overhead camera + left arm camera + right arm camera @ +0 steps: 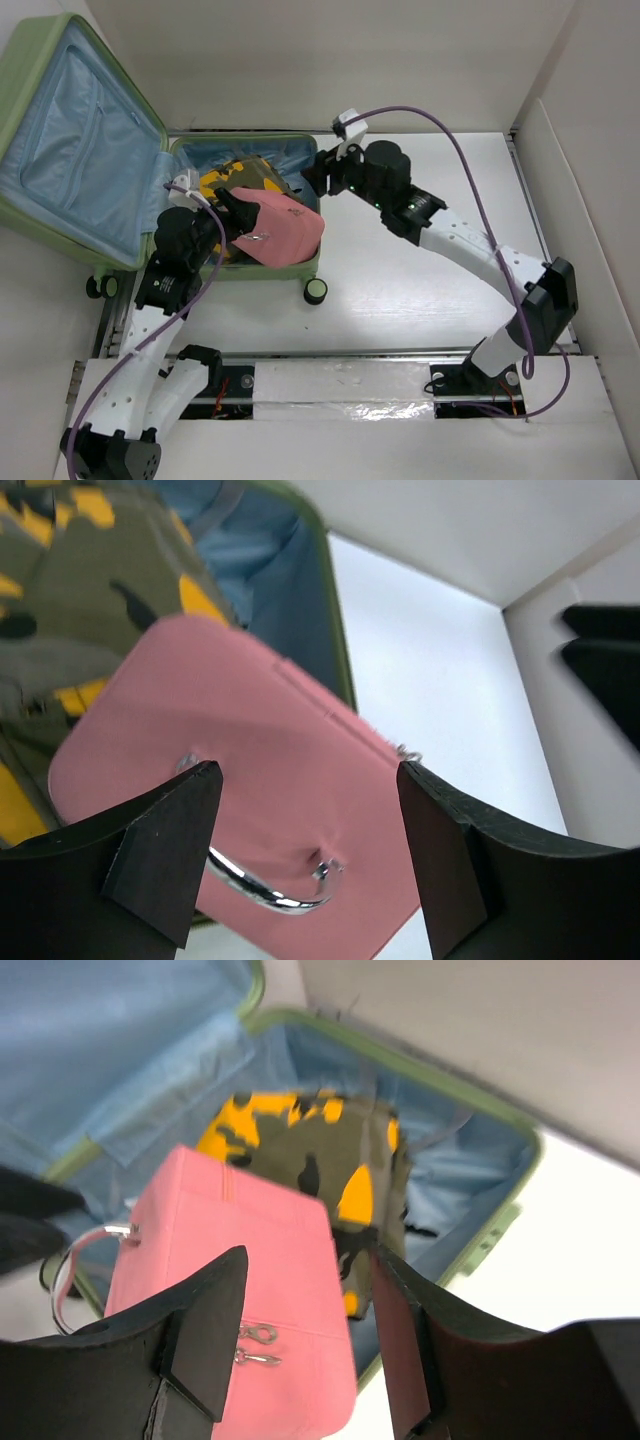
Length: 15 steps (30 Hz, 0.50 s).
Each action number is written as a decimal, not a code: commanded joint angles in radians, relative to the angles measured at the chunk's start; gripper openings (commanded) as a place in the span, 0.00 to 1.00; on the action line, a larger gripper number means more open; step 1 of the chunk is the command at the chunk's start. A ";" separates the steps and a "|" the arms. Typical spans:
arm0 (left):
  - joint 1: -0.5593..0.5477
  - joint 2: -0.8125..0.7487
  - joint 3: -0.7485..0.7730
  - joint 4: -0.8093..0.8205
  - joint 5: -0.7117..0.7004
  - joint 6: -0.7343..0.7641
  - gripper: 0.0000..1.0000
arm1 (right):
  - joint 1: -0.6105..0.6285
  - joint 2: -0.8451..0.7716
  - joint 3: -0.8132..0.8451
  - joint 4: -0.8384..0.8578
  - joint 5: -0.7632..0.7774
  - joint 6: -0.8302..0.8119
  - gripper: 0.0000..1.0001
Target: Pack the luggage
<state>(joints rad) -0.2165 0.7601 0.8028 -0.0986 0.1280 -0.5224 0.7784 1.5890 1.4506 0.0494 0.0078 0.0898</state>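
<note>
The pale green luggage lies open at the left, its blue-lined lid [70, 140] tilted back and its tub's front wall [285, 270] facing me. An olive and yellow camouflage garment [240, 175] lies in the tub. A small pink handled box [285, 232] lies tilted on top of it, overhanging the tub's front right rim. My left gripper [228, 215] is open and empty, close to the box's metal handle [260, 885]. My right gripper [318, 172] is open and empty at the tub's far right corner, beside the box [250, 1260] and garment [320, 1160].
Black wheels [316, 290] stick out from the luggage's near side. White walls close off the back and right [570, 180]. A taped rail [340, 385] runs along the near edge between the arm bases. The right arm spans the table's right half.
</note>
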 commanded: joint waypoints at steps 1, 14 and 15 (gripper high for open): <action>-0.006 -0.016 -0.017 -0.010 0.013 -0.080 0.69 | -0.033 -0.029 -0.062 0.078 0.018 -0.015 0.58; -0.006 -0.165 -0.114 -0.110 -0.064 -0.263 0.79 | -0.096 -0.126 -0.252 0.144 -0.048 0.016 0.58; -0.006 -0.154 -0.122 -0.092 -0.056 -0.272 0.79 | -0.096 -0.132 -0.263 0.150 -0.052 0.018 0.58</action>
<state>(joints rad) -0.2188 0.5655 0.7254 -0.2214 0.0486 -0.7349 0.6933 1.5127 1.2091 0.1123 -0.0086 0.0929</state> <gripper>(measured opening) 0.786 0.584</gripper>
